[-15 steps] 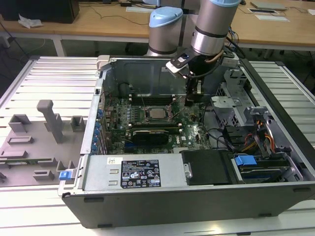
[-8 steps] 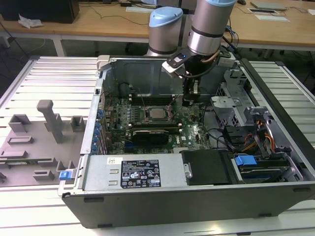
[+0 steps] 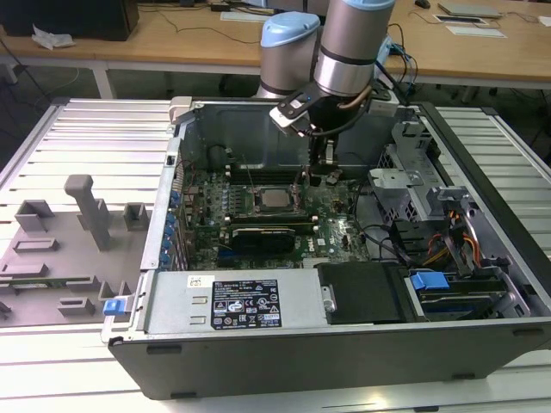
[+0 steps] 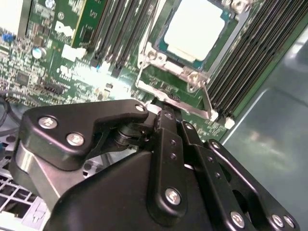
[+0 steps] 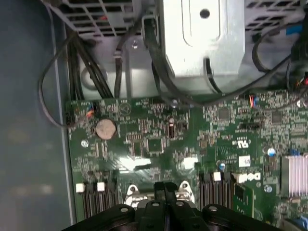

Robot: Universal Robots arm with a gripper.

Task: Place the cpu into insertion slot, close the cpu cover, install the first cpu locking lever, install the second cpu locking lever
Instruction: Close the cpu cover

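Note:
The cpu (image 4: 195,29) lies pale and flat in the insertion slot (image 3: 274,200) on the green board. The cpu cover (image 4: 222,47) is a metal frame standing raised at the chip's side. A thin silver locking lever (image 4: 208,102) runs along the socket's near side. My gripper (image 4: 166,114) hangs low over the board, at the socket's edge on the exterior view's right (image 3: 320,176). Its black fingers (image 5: 166,188) are pressed together with nothing seen between them. Their tips sit close to the lever rod; whether they touch it I cannot tell.
Black memory slots (image 4: 120,33) flank the socket on both sides. A metal drive cage (image 5: 202,43) with black cables (image 5: 86,62) rises beside the board. The case wall (image 3: 250,129) stands behind. A grey fixture tray (image 3: 69,249) lies outside the case on the exterior view's left.

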